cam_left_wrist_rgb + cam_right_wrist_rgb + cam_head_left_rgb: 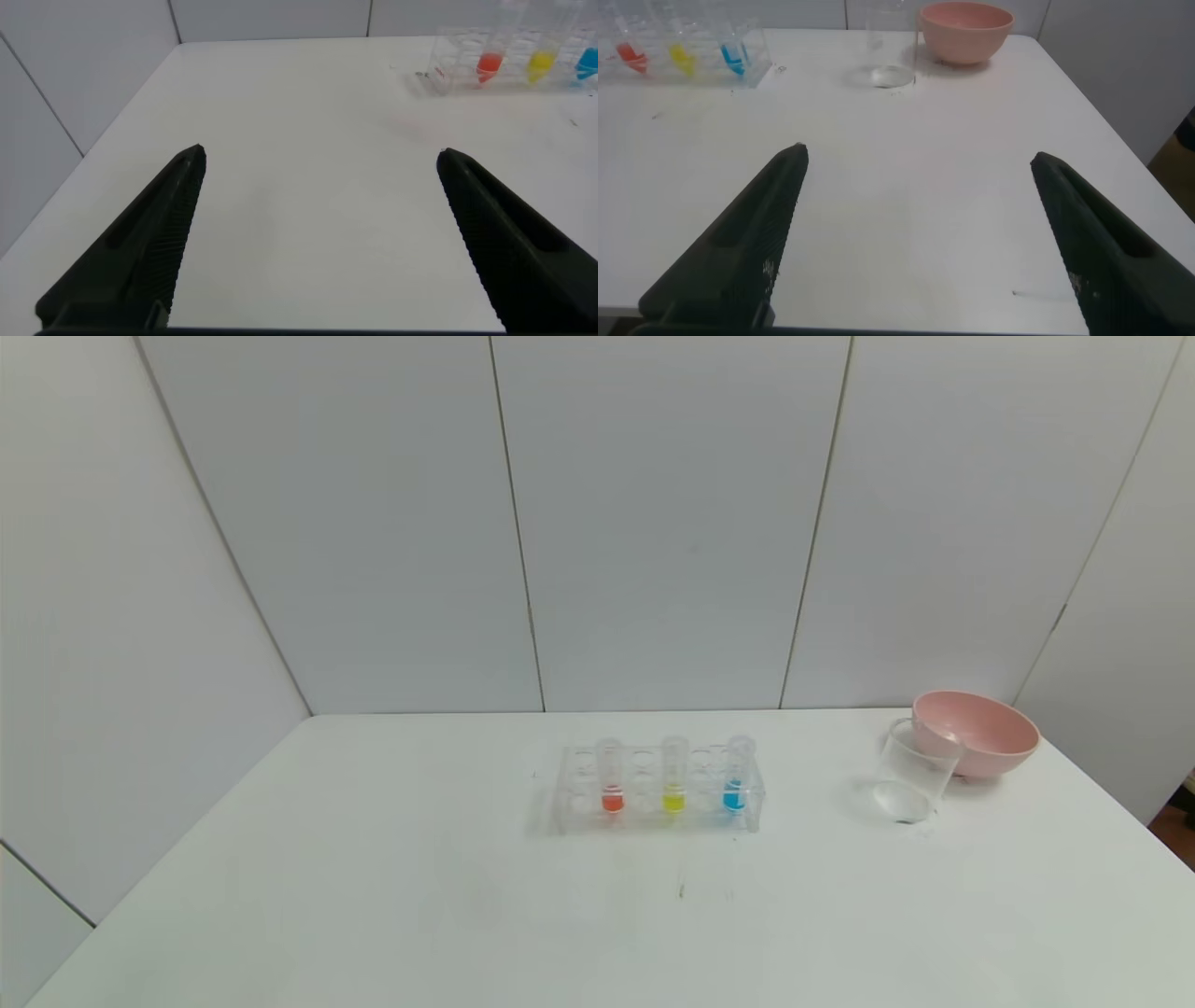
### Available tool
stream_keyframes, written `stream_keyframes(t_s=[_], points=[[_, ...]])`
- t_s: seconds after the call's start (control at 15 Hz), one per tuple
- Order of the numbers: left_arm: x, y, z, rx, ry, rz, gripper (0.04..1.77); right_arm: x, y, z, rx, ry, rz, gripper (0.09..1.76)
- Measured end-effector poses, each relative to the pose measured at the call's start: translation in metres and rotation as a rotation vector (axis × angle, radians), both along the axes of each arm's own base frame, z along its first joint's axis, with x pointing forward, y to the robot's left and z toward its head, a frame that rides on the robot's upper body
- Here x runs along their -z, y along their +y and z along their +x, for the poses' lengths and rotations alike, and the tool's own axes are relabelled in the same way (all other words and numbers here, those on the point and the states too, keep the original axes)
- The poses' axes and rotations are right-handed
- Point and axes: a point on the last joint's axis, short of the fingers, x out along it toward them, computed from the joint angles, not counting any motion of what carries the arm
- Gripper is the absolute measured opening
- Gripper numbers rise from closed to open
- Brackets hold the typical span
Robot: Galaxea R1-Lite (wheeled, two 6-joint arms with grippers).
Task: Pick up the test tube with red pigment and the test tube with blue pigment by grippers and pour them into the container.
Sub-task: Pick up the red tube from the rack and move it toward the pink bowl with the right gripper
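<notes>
Standing in a clear rack (658, 793) mid-bench, the test tube with red pigment (611, 777) and the test tube with blue pigment (738, 777) flank a yellow tube (673, 777). The container (913, 775) sits well to the right, just beside a pink bowl (976, 733). The left gripper (318, 163) and right gripper (915, 163) hover low over the bench (373, 896), jaws spread wide, holding nothing. Likely risks: grabbing or knocking the neighbouring yellow tube, dragging the light rack, or pouring into the bowl.
</notes>
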Motion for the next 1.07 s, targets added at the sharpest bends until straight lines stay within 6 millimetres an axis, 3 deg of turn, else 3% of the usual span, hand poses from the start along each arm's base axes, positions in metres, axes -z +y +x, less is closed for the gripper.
stream_keyframes(t_s=[1.07], points=[[0.0,0.0,0.0,0.0,0.0,0.0,1.76,0.0,0.0,0.0,0.0,0.0,0.0,1.71]])
